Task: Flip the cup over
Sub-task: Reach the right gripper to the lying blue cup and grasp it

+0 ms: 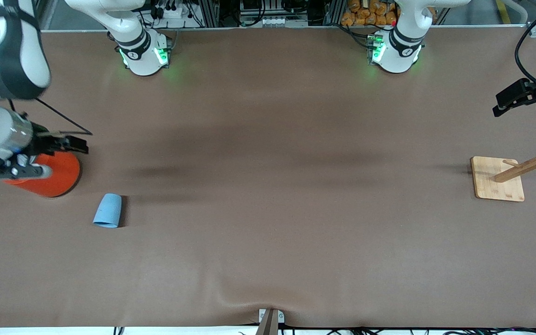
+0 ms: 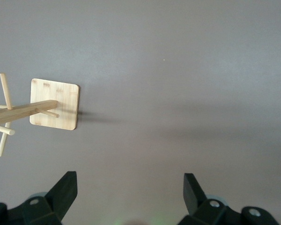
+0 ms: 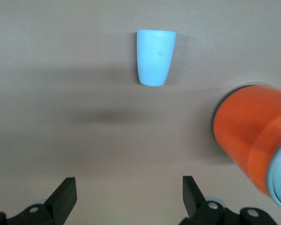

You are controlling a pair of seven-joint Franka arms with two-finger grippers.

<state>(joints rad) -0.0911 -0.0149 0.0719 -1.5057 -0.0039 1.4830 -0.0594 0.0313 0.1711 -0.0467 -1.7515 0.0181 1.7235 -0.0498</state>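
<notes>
Cup (image 1: pixel 108 211) on side (near can (image 1: pixel 56 174)); right end effector (image 1: pixel 70 142) above can.

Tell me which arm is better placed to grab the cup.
Right. Its tool hangs open by the orange can, close to the light blue cup; the left tool, also open, waits near the wooden rack.
</notes>
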